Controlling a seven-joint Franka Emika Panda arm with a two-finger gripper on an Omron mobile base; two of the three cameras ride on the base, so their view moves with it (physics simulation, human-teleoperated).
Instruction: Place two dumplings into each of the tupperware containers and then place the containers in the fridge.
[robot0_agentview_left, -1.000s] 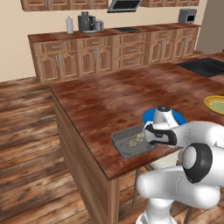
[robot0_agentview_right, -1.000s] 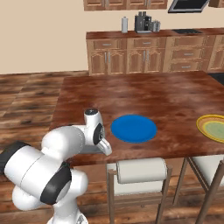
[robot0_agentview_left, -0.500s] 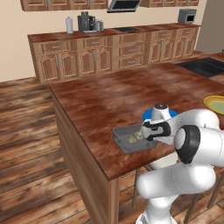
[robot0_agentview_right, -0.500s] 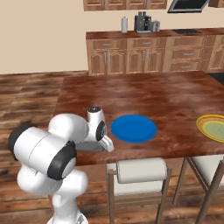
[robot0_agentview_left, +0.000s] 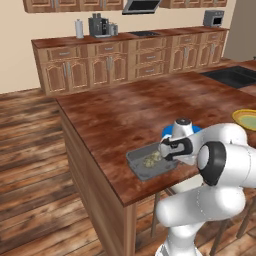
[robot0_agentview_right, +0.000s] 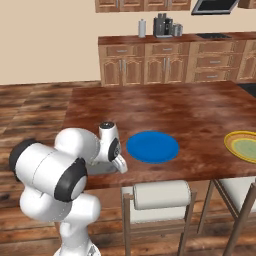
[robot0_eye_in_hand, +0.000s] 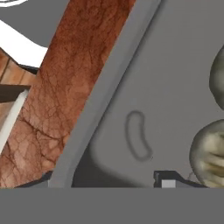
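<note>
The grey tub (robot0_agentview_left: 148, 165) sits near the front edge of the counter (robot0_agentview_left: 120, 110), just left of the blue plate (robot0_agentview_right: 152, 146), and 2 dumplings (robot0_agentview_left: 151, 158) lie together inside it. From where I stand, the gripper (robot0_agentview_left: 162, 150) is down low at the tub's right side, right over the rim, and in the hand view the rim (robot0_eye_in_hand: 109, 94) runs diagonally across with 1 fingertip (robot0_eye_in_hand: 168, 180) showing inside the tub and the dumplings (robot0_eye_in_hand: 211, 153) crowded at the right edge. Whether the jaws have actually pinched the rim I cannot tell; they look part way between wide and shut, with nothing clearly clamped. This tub looks filled, so I'd judge the step in hand is taking hold of it for the fridge. It should be light and stiff, a thin plastic wall with a flared lip, probably a bit slick. The lip is the sensible place to grip, 1 finger inside and 1 outside, at the middle of a side. Held by 1 edge it may tip, and the loose dumplings would roll toward the low side, so it wants carrying level. The yellow-green plate (robot0_agentview_right: 244, 146) is well apart at the counter's far right.
</note>
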